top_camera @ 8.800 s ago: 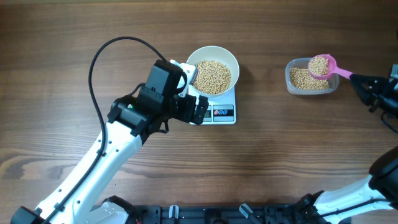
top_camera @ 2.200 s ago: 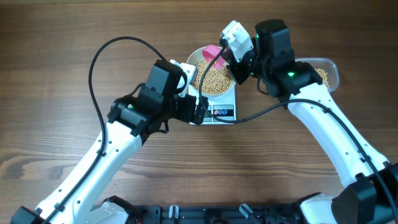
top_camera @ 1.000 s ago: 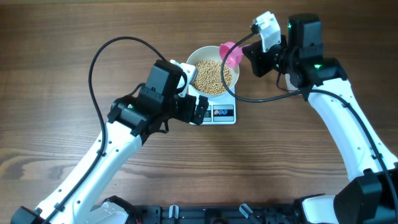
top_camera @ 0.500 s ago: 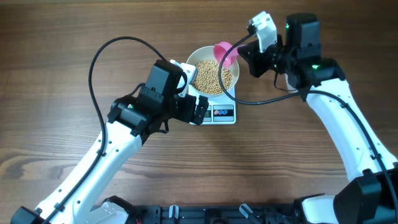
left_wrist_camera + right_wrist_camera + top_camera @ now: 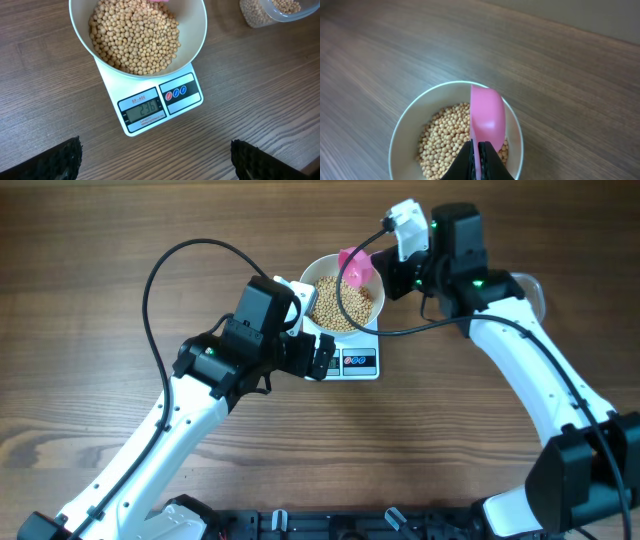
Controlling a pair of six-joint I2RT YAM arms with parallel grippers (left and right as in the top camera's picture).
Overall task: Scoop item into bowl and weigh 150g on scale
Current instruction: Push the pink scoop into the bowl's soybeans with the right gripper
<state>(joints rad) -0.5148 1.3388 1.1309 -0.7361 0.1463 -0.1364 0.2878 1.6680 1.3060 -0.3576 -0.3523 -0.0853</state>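
Observation:
The white bowl (image 5: 330,259) stands on the white scale (image 5: 358,361) and holds a heap of tan beans (image 5: 340,305). The scale's display (image 5: 145,107) reads 236. My right gripper (image 5: 385,275) is shut on the handle of a pink scoop (image 5: 355,265), whose head hangs over the bowl's far right rim. In the right wrist view the scoop (image 5: 487,115) shows its smooth pink side above the beans (image 5: 445,140), and no beans show in it. My left gripper (image 5: 312,345) hovers open just left of the scale, holding nothing.
A clear plastic tub (image 5: 265,10) with more beans sits right of the scale; in the overhead view only the tub's edge (image 5: 535,290) shows behind the right arm. The left arm's black cable (image 5: 150,290) loops over the wooden table.
My right gripper has carried the pink scoop leftward, from the clear plastic tub to over the beans in the bowl. The left arm has not moved.

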